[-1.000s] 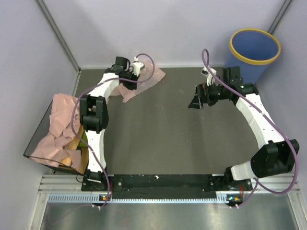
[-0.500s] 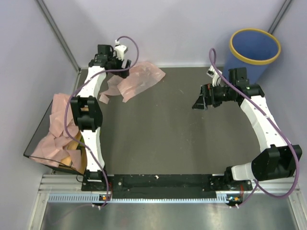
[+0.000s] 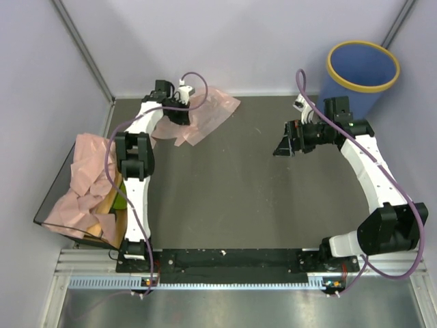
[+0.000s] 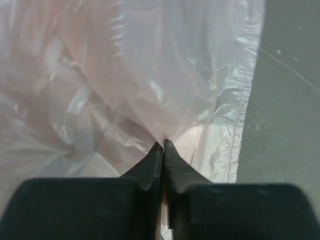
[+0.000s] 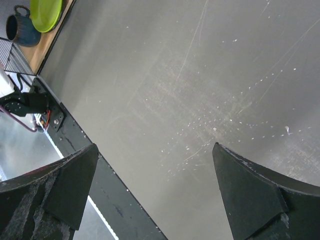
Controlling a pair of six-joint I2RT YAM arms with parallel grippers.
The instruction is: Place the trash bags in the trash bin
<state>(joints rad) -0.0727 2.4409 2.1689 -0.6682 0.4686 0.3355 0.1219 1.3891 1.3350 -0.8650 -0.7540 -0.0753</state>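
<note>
The left gripper (image 4: 163, 146) has its jaws pressed together, the two black fingertips (image 4: 156, 152) meeting on a fold of the trash bag (image 4: 150, 75), a pale pink, crinkled, see-through film that fills most of the wrist view. Any lettering on it is too blurred to read. From above, the left gripper (image 3: 179, 113) sits on the near-left edge of that trash bag (image 3: 212, 111), which lies spread flat at about 11 o'clock on the dark tabletop (image 3: 225, 198). The left arm (image 3: 133, 157) reaches straight out from its base and bends at the elbow toward 1 o'clock, with a purple cable (image 3: 194, 76) looped over the wrist. A heap of pink bags (image 3: 82, 178) lies at 9 o'clock, off the tabletop's left edge. The right gripper (image 5: 155, 150) stands wide open and holds nothing above bare tabletop. Seen from overhead, the right gripper (image 3: 281, 145) points toward 9 o'clock while the right arm (image 3: 372, 174) curves out to the right. The trash bin (image 3: 351, 96), blue with a yellow rim, stands upright at 1 o'clock, well apart from the bag.
</note>
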